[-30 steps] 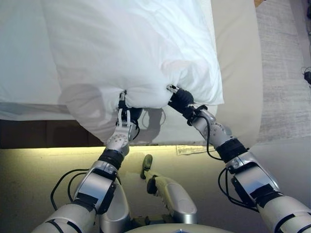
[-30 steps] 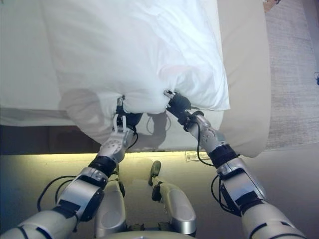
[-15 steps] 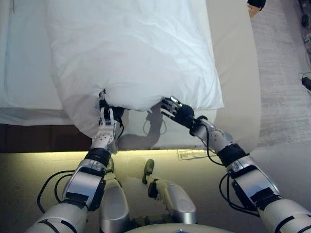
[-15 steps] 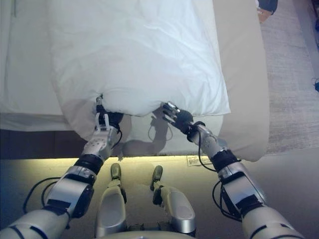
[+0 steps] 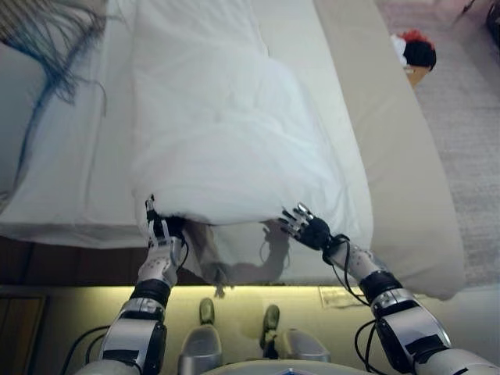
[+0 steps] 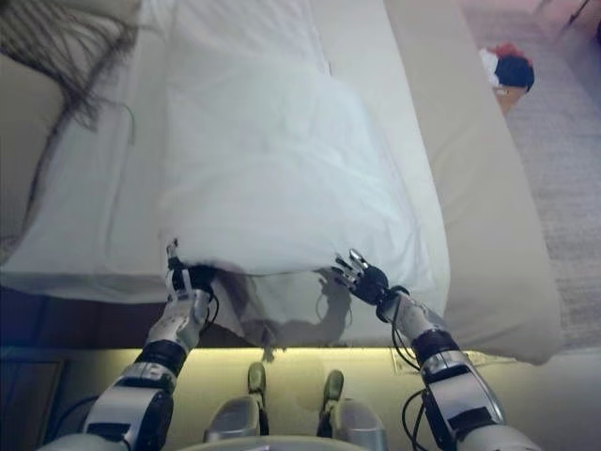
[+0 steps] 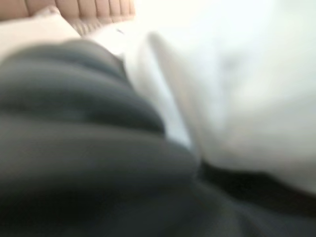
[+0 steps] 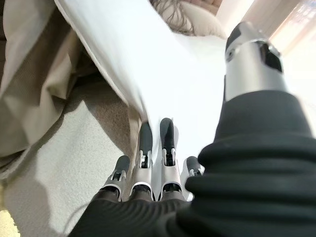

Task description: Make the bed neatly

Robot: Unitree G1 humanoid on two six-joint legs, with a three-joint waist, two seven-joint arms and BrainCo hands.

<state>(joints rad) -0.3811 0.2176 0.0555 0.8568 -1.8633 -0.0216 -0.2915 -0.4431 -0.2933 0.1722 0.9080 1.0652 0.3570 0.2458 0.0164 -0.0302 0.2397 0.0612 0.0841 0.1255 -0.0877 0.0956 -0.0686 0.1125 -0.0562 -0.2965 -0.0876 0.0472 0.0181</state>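
White duvet (image 5: 226, 141) spread across the middle of the bed (image 5: 391, 164), bulging and creased, near edge lying close to the bed's near long side. Beneath it a white sheet (image 5: 70, 180) showing on the robot's left, and a beige cover (image 6: 479, 216) along the right side and over the near right corner.

Left hand (image 5: 160, 234) raised at the duvet's near left corner, fingers tucked up under the cloth edge; whether curled round the fabric cannot be told, its own wrist view blurred and filled by the dark cover and white cloth. Right hand (image 6: 362, 275) at the near edge further right, fingers (image 8: 146, 143) straight and spread, tips in plain view above the white edge, nothing pinched.

Dark-fringed throw (image 5: 47, 39) lying at the far left of the bed. Red and black object (image 5: 416, 51) on the carpet (image 5: 469, 141) beyond the right side.
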